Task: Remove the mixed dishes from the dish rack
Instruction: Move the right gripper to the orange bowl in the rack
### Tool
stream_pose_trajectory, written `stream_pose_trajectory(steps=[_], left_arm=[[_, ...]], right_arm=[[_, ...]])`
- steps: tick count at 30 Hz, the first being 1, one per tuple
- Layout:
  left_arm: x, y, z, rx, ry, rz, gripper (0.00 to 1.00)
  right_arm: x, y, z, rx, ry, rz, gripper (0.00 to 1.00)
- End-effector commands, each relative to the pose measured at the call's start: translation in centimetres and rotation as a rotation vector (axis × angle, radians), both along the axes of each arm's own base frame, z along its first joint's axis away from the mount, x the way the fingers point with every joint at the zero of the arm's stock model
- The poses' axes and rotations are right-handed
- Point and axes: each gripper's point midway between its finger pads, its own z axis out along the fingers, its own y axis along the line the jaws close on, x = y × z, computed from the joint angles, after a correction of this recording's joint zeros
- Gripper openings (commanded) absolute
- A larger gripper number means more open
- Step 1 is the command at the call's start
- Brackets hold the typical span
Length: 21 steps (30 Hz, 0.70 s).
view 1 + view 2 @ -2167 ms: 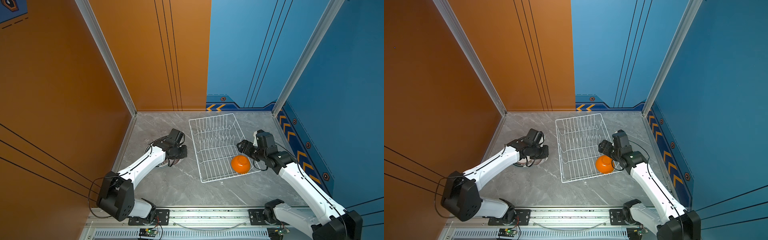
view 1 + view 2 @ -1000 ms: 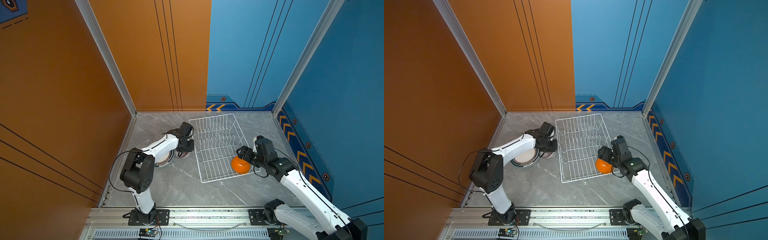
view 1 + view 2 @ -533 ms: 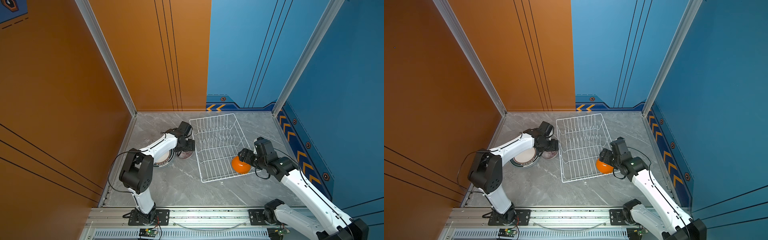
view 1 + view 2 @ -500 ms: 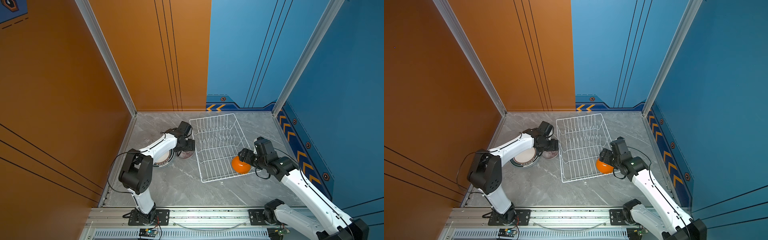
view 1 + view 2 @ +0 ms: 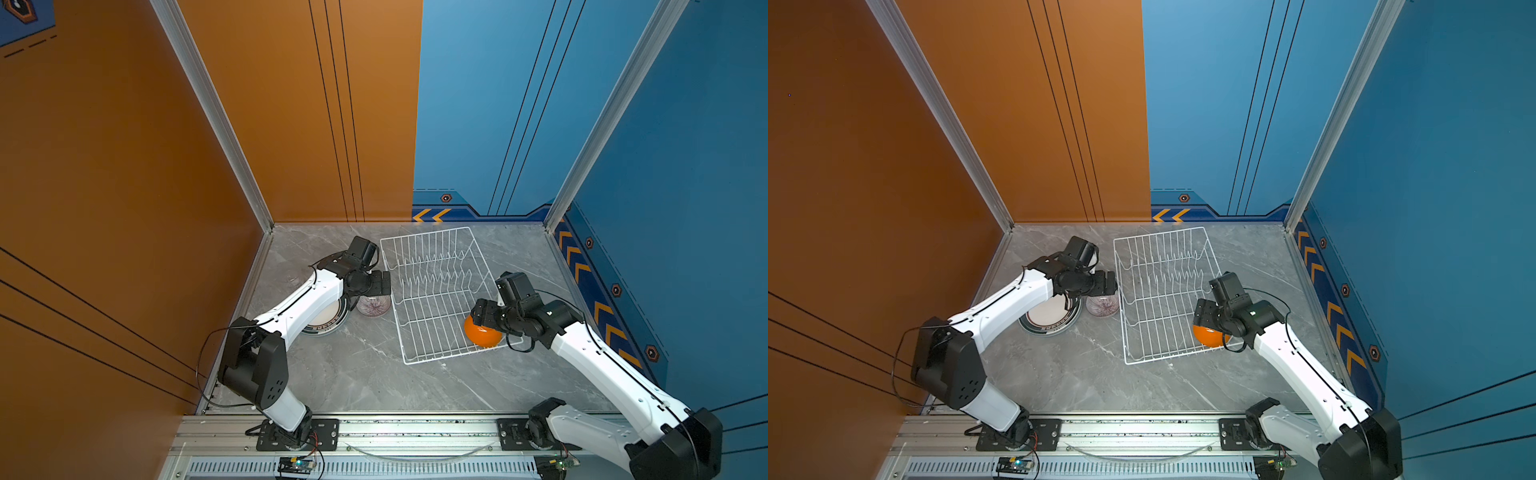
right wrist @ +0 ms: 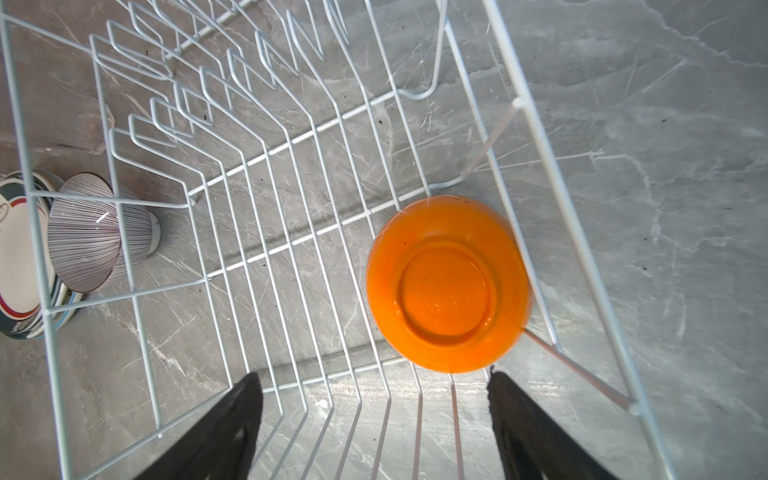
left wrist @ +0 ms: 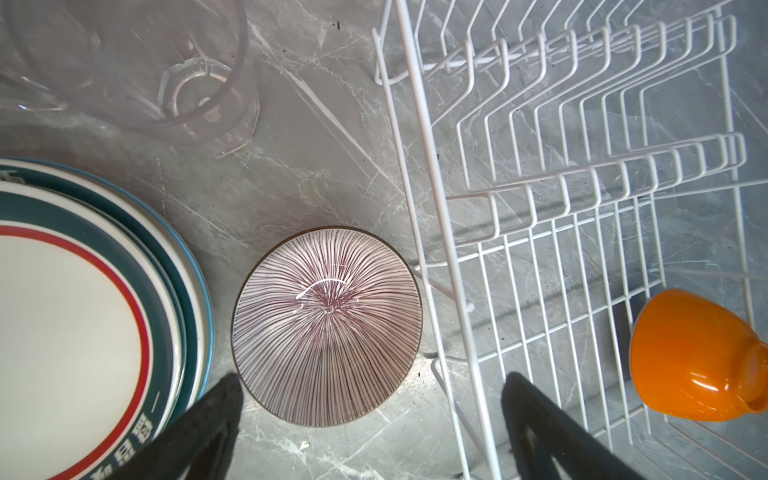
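Dish rack (image 5: pixel 432 299): one dish in it, the orange bowl (image 6: pixel 446 286). It lies upside down, foot ring up, in the near right corner and leans on the side wires.

On the worktop (image 5: pixel 357 374), just beside the rack's left wall: striped bowl (image 7: pixel 326 328) upright, two stacked plates (image 7: pixel 83 324), a clear glass tumbler (image 7: pixel 199 91).

Left claw (image 5: pixel 381 283): spread wide above the striped bowl, holding nothing.
Right claw (image 6: pixel 374 377): spread, hovering over the orange bowl; one fingertip is near the bowl's edge and I see no contact.

Step in hand (judged): right-claw pick of the orange bowl.
- The bowl looks nearly as wide as the spread, so centre over it first.
- The side wire crowds the outer finger. Gripping the raised foot ring or the wall away from the wire seems safer.
- Glossy surface: close firmly.
- Lift straight up to clear the flared wall.
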Motion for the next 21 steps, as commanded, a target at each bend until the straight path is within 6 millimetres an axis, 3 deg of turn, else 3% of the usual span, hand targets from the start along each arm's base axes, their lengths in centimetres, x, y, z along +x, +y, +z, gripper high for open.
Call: stream_pose_trajectory(steps=[1, 7, 11, 21], left_arm=[[-0.7, 0.2, 2.3, -0.032, -0.048, -0.01, 0.98], [-1.2, 0.8, 6.3, -0.049, -0.164, -0.001, 0.98], [-1.5, 0.7, 7.7, -0.083, -0.213, -0.001, 0.98], [-1.2, 1.4, 7.3, -0.094, -0.206, 0.008, 0.98]], right_arm=[[-0.2, -0.8, -0.4, -0.085, 0.043, 0.011, 0.86], [0.2, -0.6, -2.0, -0.117, 0.106, 0.018, 0.86], [0.7, -0.2, -3.1, -0.127, 0.151, 0.014, 0.86], [3.2, 4.1, -4.6, -0.01, 0.181, 0.071, 0.85]])
